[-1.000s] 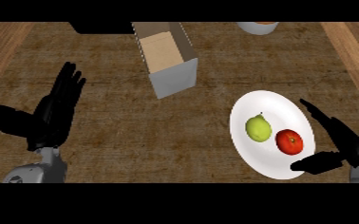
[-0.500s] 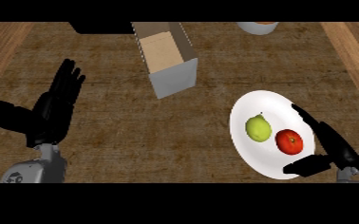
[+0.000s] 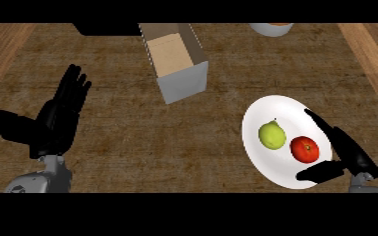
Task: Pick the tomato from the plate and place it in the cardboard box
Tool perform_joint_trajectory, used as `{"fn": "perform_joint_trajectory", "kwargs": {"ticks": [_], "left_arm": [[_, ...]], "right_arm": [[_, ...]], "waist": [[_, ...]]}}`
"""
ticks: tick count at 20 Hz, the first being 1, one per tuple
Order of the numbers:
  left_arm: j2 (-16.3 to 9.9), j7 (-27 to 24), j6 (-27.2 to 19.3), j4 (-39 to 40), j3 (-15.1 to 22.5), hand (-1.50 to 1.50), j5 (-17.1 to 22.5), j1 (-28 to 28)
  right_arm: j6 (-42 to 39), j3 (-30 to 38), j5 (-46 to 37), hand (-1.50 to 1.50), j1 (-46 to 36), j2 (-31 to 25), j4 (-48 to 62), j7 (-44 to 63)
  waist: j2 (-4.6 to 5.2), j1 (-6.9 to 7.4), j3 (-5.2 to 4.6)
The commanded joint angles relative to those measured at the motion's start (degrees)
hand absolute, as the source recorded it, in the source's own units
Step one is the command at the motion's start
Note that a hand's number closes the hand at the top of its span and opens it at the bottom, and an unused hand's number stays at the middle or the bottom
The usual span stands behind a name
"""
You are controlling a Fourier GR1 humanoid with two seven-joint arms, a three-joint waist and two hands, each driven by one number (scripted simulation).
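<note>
The tomato (image 3: 305,149) lies on the white plate (image 3: 277,110) at the right of the brown table (image 3: 133,130), just beside a green fruit (image 3: 272,134) on its left. The right robot hand (image 3: 345,152) reaches over the plate's right edge, fingers straight and spread apart from the thumb, which lies below the tomato; the fingers run along the tomato's right side, and no finger curls round it. The cardboard box (image 3: 177,62) stands open further up the table, well apart from the plate. The left robot hand (image 3: 59,115) rests at the left edge, open, fingers straight and pointing up. A bowl (image 3: 271,28) shows partly at the top edge.
</note>
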State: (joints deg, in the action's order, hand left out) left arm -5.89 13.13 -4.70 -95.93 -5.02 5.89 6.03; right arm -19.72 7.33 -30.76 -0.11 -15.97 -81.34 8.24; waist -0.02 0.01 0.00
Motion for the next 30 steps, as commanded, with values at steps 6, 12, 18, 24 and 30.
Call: {"fn": "perform_joint_trajectory", "kwargs": {"ticks": [6, 12, 18, 24, 30], "left_arm": [[-1.7, 0.2, 1.1, 0.6, -2.4, 0.0, 1.1, 0.9], [1.5, 1.0, -1.6, -1.4, 1.5, 0.0, -2.1, -0.4], [1.6, 1.0, 2.5, 0.3, 4.3, 0.0, -0.4, 3.3], [2.2, 0.9, 3.8, 1.6, 6.6, 0.0, -0.7, 5.0], [2.9, 1.4, 4.2, 2.8, 7.7, 0.0, -0.7, 7.0]], "right_arm": [[5.5, -3.0, -6.5, 1.5, 4.6, -1.0, -2.5, -8.8], [9.2, -3.0, -8.9, 1.5, 7.3, 0.5, -6.0, -8.6], [9.9, -27.7, -26.0, 1.5, -14.6, 15.6, -4.1, 6.3], [12.7, -37.7, -30.2, 1.5, -28.4, 15.9, -0.3, 18.0], [13.4, -44.8, -28.5, 1.5, -41.3, 15.9, 3.6, 28.4]], "waist": [[-0.04, -0.14, 0.0], [-0.07, -0.25, 0.0], [1.05, 11.67, -0.84], [1.21, 14.08, -0.49], [1.34, 15.07, -0.37]]}}
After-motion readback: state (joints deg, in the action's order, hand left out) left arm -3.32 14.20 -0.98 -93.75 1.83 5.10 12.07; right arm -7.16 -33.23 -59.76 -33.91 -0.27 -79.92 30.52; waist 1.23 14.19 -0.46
